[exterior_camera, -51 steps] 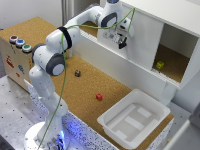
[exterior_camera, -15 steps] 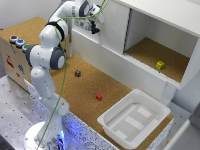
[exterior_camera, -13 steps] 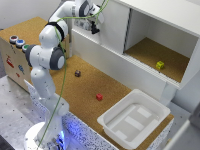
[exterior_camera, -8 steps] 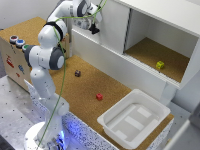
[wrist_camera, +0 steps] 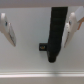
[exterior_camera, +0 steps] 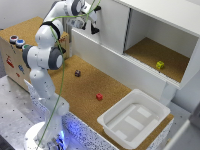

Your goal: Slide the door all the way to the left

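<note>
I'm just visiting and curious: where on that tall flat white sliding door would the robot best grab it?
Probably by the small dark handle on the tall flat white door. It is the only part standing out from the flat panel, so come straight at the door's front, with one of the fingers on either side.

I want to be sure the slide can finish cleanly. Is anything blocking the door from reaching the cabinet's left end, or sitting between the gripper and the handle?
Nothing visible does. The door already covers the cabinet's side on the exterior view's left. In the wrist view the gripper has its fingers either side of the dark handle, nothing between.
</note>
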